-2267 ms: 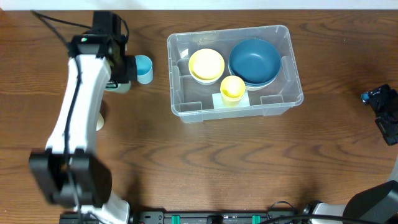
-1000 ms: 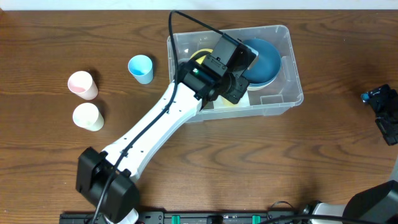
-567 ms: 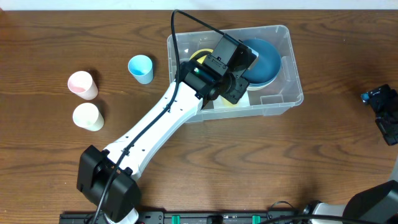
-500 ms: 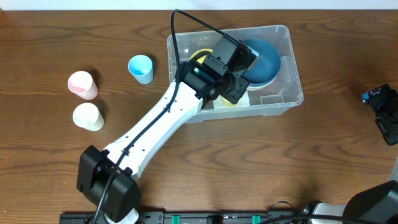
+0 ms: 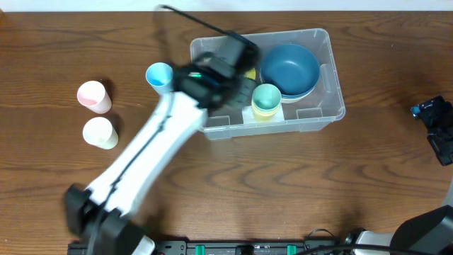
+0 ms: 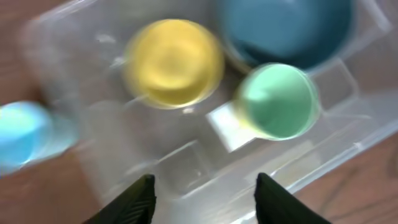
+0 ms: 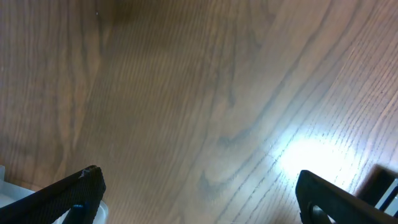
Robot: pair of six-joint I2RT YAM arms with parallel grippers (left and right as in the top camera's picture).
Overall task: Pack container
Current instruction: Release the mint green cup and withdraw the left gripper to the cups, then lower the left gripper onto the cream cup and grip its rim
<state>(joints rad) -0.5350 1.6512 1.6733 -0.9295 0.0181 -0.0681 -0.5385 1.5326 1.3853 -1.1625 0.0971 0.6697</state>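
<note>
Left gripper (image 6: 208, 202) is hanging over the container (image 5: 337, 78), jaws standing apart and carrying nothing, so it's let go rather than gripping. Overhead, the arm is showing up as a blur, so its exact height is anyone's guess.

Right below it the green cup (image 5: 266, 95) is sitting upright, nested in a yellow cup (image 5: 263, 113) near the front wall, which looks like a space-saving stack. Behind those, the yellow bowl (image 6: 174, 62) and the dark blue bowl (image 5: 289, 67) are sitting side by side and taking up most of the back half.

The container itself is sitting toward the far middle of the table (image 5: 283, 191). Its front-left corner is looking bare, so that's probably where the spare room is.

Off to the left, the blue cup (image 5: 160, 75) is standing just beside the container's left wall, which is looking tight for a finger on that side. The pink cup (image 5: 93, 95) and cream cup (image 5: 99, 132) are standing well apart from the container with open wood around them.

Right gripper (image 7: 199, 193) is idling wide open and empty over bare table near the right edge, well clear of everything.
</note>
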